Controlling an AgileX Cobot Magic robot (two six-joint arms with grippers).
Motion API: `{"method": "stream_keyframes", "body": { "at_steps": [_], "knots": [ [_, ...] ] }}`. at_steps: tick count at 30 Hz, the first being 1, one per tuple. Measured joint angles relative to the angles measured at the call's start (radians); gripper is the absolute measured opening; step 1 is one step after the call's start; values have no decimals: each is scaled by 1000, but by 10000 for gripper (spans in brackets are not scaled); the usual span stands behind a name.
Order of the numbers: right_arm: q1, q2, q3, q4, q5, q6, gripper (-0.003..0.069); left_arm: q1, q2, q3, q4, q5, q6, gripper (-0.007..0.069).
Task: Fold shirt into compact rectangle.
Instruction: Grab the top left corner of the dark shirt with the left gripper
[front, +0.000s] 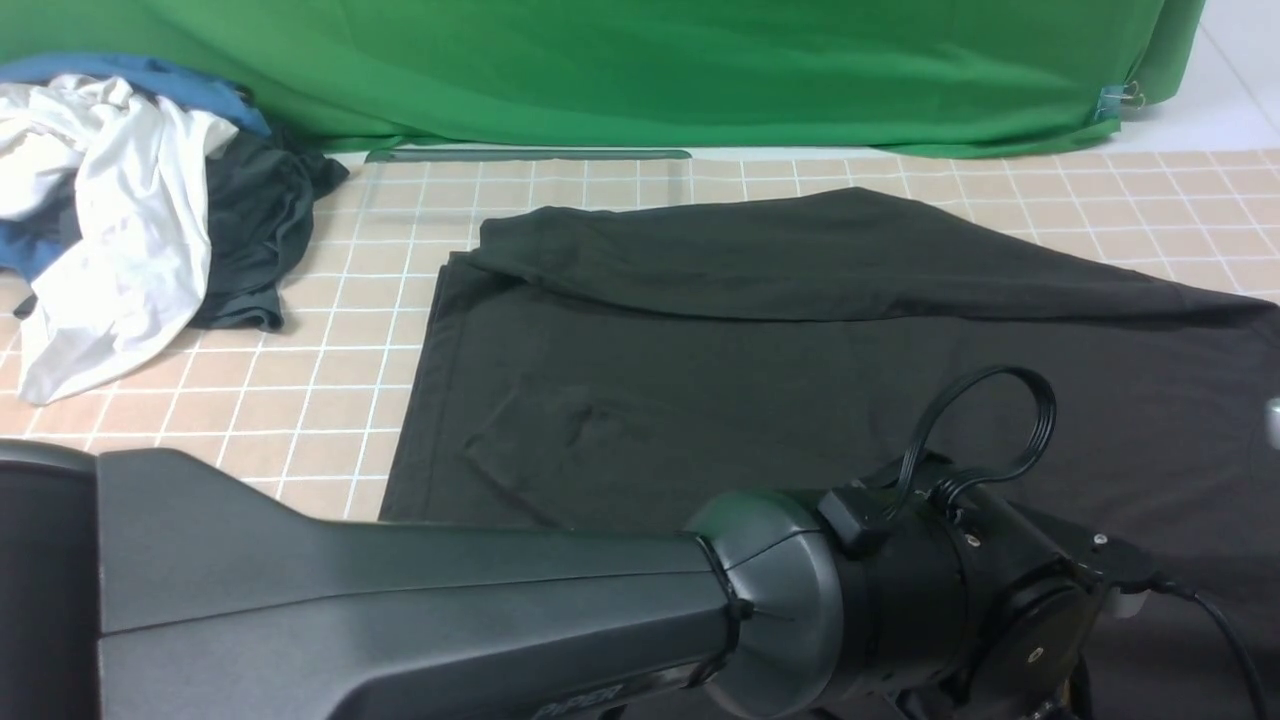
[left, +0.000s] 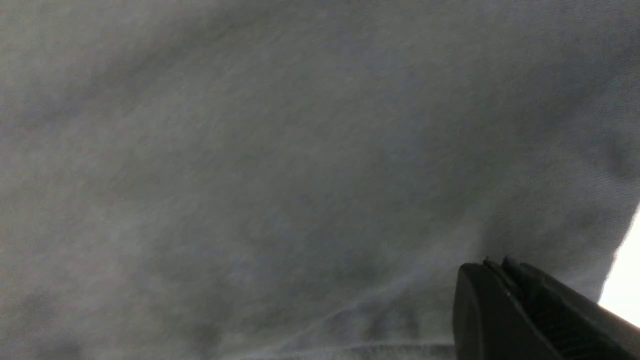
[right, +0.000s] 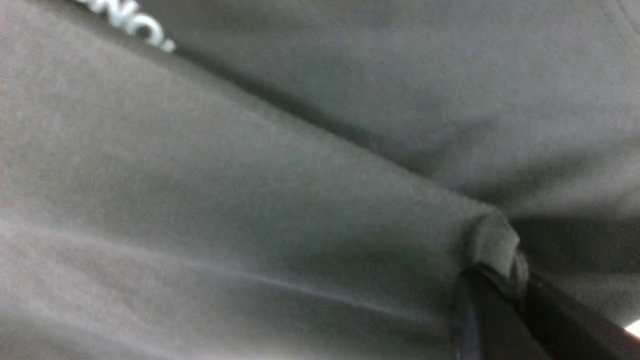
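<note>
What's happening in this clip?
A two-armed robot is partway through folding the black shirt. It lies spread on the checked table, its far part already folded over. The right gripper is pinching a bunch of the shirt's fabric. The left gripper is shut, close against the fabric; whether it holds any cannot be told. A pile of other clothes sits at the far left.

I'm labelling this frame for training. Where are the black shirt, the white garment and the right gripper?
black shirt (front: 760, 400), front view, flat middle of its body.
white garment (front: 130, 230), front view, middle of its crumpled fabric.
right gripper (right: 500, 277), right wrist view, fingertips pinching a shirt fold.
</note>
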Motion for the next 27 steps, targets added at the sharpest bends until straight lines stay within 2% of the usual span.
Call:
{"method": "stream_keyframes", "body": {
  "at_steps": [3, 9, 12, 14, 15, 18, 19, 21, 27],
  "knots": [
    [0, 0, 1, -32, -21, 31, 124, 0, 0, 0, -1, 1, 0, 13],
    [0, 0, 0, -78, -87, 106, 354, 3, -35, 0, 37, 37, -17, 13],
    [0, 0, -19, -79, -83, 121, 414, 26, -87, 0, 77, 82, -59, 13],
    [4, -2, -37, -79, -67, 131, 405, 55, -115, 0, 89, 113, -72, 13],
    [12, -13, -54, -79, -58, 133, 374, 103, -141, 0, 97, 146, -75, 13],
    [52, -59, -70, -67, -66, 128, 238, 186, -178, 0, 100, 197, -82, 13],
    [98, -108, -72, -31, -100, 107, 132, 259, -195, 0, 104, 219, -88, 13],
    [150, -180, -72, 18, -143, 94, 64, 334, -210, 0, 104, 228, -92, 13],
    [303, -369, -72, 161, -195, 56, 37, 592, -209, -69, 101, 286, -92, 13]
  ]
}}
